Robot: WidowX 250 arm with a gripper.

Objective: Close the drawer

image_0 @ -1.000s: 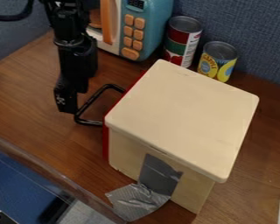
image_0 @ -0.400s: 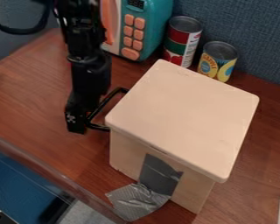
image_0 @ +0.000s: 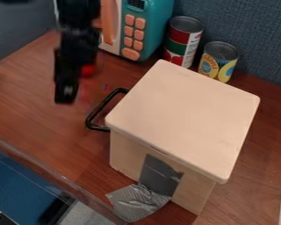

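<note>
Closed drawer box [image_0: 181, 114], black handle [image_0: 98, 110]; blurred robot arm [image_0: 78, 39] apart from handle

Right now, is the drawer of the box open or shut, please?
Shut, as far as visible: the handle sits close against the box, and no drawer side shows between them.

soft light, brightest on the pale box lid [image_0: 187, 114], shade down its side [image_0: 128, 154], the tool [image_0: 66, 96] blurry

High view, at a downward slant; fairly near the wooden table [image_0: 25, 110], toward the blue partition [image_0: 257, 26]
</note>
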